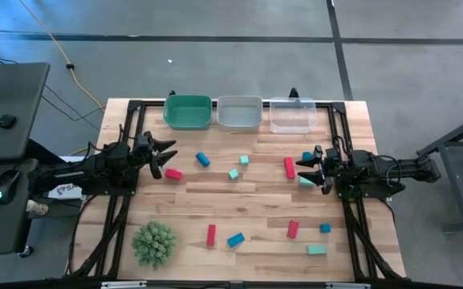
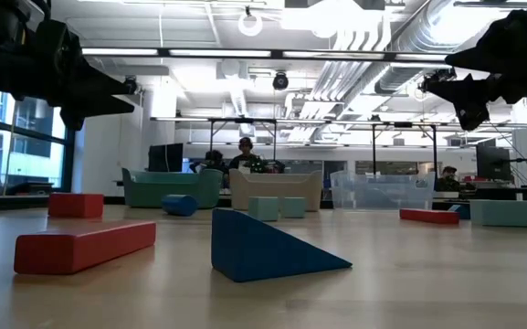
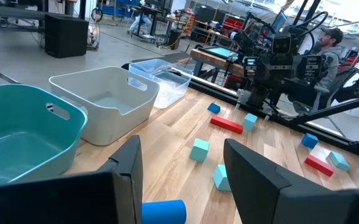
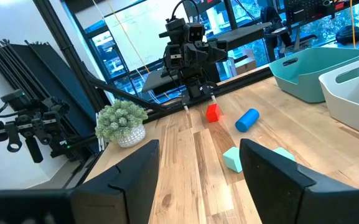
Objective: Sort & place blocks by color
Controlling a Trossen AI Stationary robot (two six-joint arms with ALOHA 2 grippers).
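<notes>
The blocks, red, blue and teal, lie scattered across the middle and lower half of the high view, with none in the green bin, grey bin or clear bin along the top edge. The left gripper at centre-left and the right gripper at centre-right both stand partly open, empty. The blocks look light, rigid and smooth-faced; I'd pinch each across its flat parallel sides.

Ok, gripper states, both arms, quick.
Left gripper: open, holding nothing, at the table's left edge near a red block.
Right gripper: open, holding nothing, at the right edge beside a teal block.
</notes>
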